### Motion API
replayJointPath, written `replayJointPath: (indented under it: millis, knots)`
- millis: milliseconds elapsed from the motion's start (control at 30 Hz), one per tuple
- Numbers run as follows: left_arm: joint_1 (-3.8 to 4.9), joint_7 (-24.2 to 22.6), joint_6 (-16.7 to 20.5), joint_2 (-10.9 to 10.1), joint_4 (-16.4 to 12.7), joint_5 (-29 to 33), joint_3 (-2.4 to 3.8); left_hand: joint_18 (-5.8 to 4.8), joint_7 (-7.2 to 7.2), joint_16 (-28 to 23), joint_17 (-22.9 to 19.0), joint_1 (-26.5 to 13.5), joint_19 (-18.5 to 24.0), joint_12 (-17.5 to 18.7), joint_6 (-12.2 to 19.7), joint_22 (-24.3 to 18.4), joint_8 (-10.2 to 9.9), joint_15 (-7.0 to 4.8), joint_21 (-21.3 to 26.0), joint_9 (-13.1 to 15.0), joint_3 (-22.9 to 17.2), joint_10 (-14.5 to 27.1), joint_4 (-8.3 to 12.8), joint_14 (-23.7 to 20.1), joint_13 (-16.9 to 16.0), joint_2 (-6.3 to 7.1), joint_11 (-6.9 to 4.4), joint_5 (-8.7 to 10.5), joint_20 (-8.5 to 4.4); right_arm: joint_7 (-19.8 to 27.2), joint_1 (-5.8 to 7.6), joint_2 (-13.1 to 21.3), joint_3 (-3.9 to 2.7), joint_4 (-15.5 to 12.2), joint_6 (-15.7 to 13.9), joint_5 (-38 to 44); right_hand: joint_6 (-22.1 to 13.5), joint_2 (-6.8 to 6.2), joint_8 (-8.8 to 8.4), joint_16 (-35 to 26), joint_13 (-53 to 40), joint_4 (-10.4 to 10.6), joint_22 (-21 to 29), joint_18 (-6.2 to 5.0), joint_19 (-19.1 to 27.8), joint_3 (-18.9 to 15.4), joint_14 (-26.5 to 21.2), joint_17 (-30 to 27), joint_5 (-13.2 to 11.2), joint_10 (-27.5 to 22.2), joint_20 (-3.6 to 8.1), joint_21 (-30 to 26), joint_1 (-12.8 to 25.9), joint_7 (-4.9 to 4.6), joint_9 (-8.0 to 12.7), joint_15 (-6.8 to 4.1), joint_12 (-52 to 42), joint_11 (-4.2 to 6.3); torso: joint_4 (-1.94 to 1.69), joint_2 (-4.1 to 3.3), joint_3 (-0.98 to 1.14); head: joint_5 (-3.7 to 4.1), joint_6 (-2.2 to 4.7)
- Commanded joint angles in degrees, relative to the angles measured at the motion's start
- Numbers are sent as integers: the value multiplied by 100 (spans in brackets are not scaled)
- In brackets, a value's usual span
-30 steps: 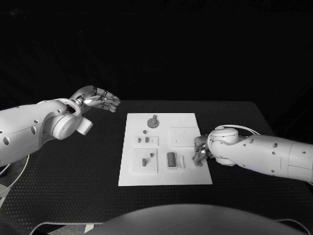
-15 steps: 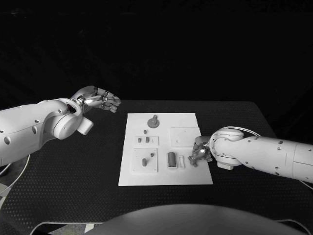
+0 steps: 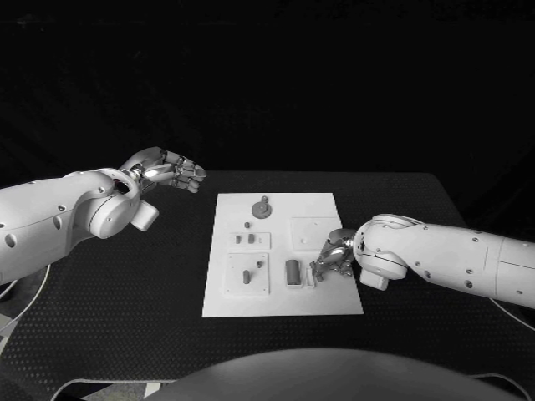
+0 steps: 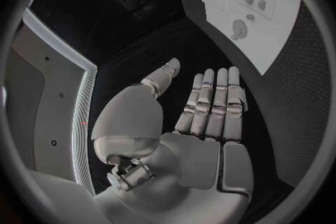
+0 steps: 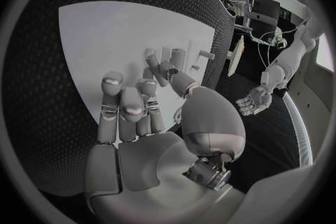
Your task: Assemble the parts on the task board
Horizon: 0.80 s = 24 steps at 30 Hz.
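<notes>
White task board (image 3: 282, 292) mid-table, small grey parts (image 3: 292, 271) on it.

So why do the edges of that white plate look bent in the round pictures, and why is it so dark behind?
Left wrist view: the fisheye lens curves the straight edges of the task board. Right wrist view: the same bending, with the right robot hand looming large. Head view: the board's edges run straight, the black table and backdrop swallow the light, and only the board and the white arms stand out.

Black table (image 3: 123, 284), dark backdrop (image 3: 292, 75)
</notes>
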<state>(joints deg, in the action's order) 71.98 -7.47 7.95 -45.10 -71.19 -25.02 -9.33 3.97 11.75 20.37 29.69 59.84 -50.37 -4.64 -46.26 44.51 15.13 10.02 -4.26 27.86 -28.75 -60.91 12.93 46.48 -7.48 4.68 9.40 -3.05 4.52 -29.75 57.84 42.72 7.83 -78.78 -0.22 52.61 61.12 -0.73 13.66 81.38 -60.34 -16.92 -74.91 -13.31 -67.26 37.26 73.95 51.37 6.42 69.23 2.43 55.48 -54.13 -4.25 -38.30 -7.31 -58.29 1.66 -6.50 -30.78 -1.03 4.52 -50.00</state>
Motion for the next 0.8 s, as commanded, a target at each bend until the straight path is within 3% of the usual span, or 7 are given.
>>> replayJointPath:
  millis: [33, 567, 800]
  knots:
    - [5, -20, -77, 4, -17, 22, 4, 66, -4, -26, 10, -32, -4, 19, 52, -8, 24, 6, -9, -8, -9, -40, -32, 29, 10, 5, 13, -21, -17, -14, 0, -12, 3, 8, 289, -83, 72, 143, 59, -6, 2, 8, -72, -169, -11, 36, -1, -11, 12, 62, -29, 36, -42, -5, -79, -39, -35, 35, 1, 0, 2, 11, 0]
    - [5, -14, -99, 7, -10, 21, 4, 67, -4, -29, 13, -34, -3, 20, 54, -9, 25, 5, -8, -9, -9, -39, -37, 29, 12, 6, 13, -21, -18, 19, -5, -161, 34, 154, 143, -83, 129, 194, 77, -2, 4, 29, -57, -169, -32, 82, 9, -27, 12, 63, -44, 41, 271, 13, -67, -55, -30, 52, -5, -2, 6, 19, 0]
    - [5, -13, -101, 6, -10, 21, 4, 67, -4, -31, 14, -35, -3, 20, 55, -9, 25, 5, -8, -10, -9, -39, -39, 29, 12, 6, 13, -21, -18, -7, -9, -190, 41, 264, 248, -75, 141, 211, 72, -2, 3, 55, -46, -169, -48, 97, 12, -37, 11, 63, -45, 38, 474, 14, -51, -58, -27, 53, -7, 0, 3, 14, 0]
